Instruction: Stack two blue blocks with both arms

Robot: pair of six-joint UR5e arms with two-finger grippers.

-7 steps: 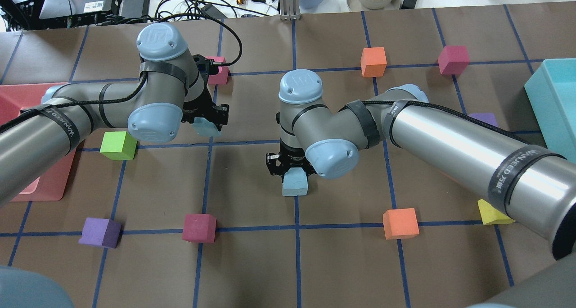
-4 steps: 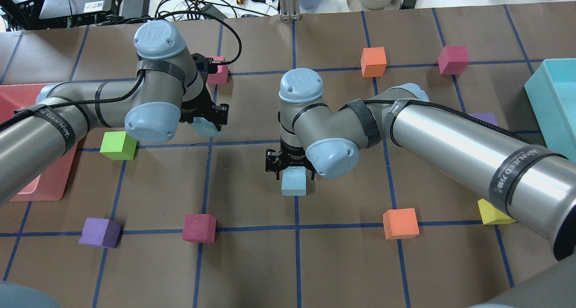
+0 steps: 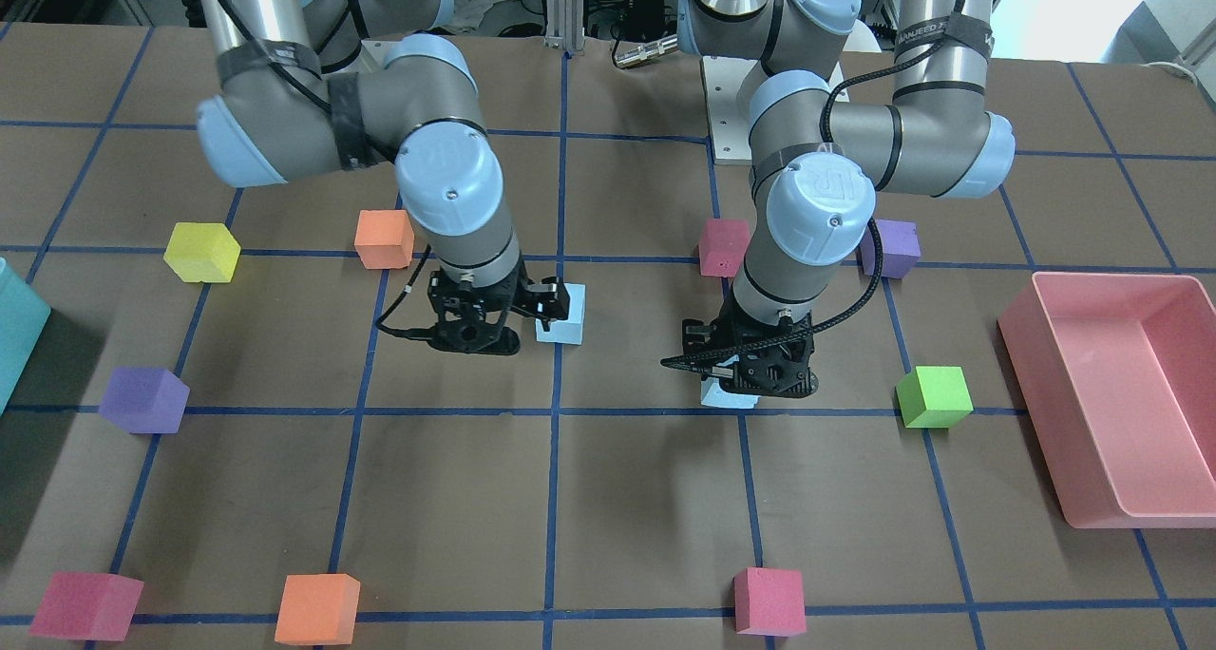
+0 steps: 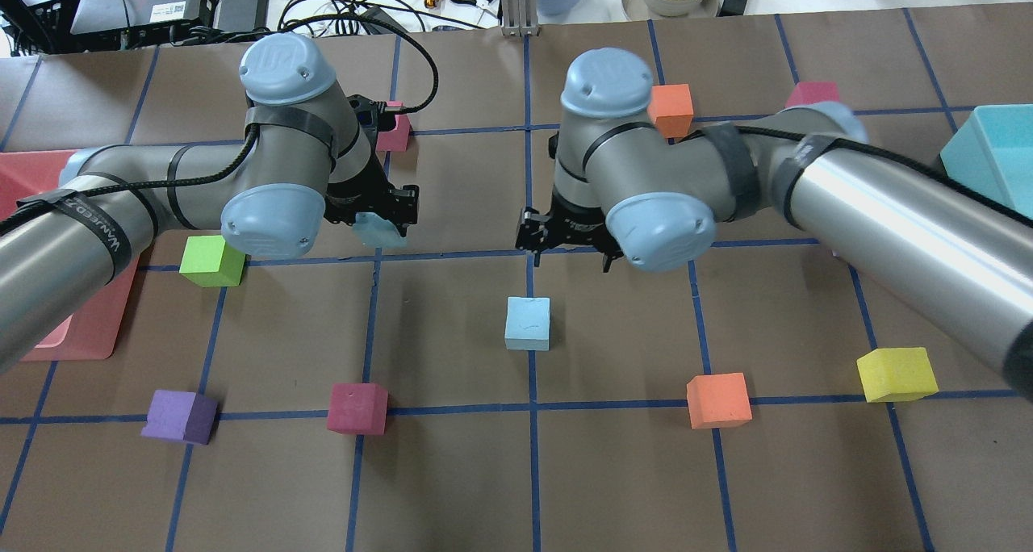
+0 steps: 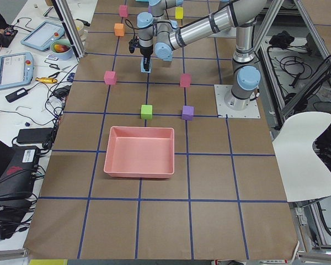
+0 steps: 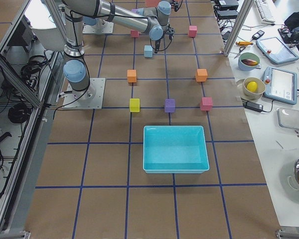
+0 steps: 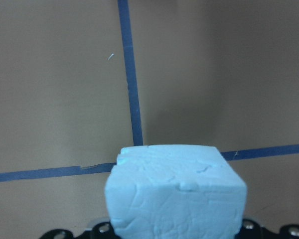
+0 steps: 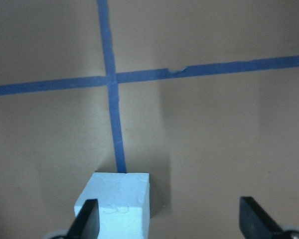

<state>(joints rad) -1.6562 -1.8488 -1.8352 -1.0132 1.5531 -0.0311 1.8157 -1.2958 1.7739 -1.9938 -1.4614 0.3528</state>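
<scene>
My left gripper [image 4: 378, 213] is shut on a pale blue block [image 4: 379, 232] and holds it off the table, left of centre. The block fills the bottom of the left wrist view [image 7: 174, 194]. In the front view this gripper [image 3: 746, 374] is on the right, with the block [image 3: 727, 396] under it. The second blue block [image 4: 528, 324] sits alone on the brown paper on a tape line. My right gripper [image 4: 569, 244] is open and empty, raised, beyond that block. In the right wrist view the block [image 8: 117, 199] lies by one of the spread fingers [image 8: 84, 221].
Coloured cubes lie around: green [image 4: 211, 260], purple [image 4: 179, 416], magenta [image 4: 357, 407], orange [image 4: 718, 399], yellow [image 4: 896, 373], another orange [image 4: 670, 110]. A pink tray [image 4: 81, 326] is at the left edge and a teal bin [image 4: 993, 156] at the right.
My right gripper has let go of its blue block, risen and moved toward the far side; the block stays on the table. My left gripper has hardly moved.
</scene>
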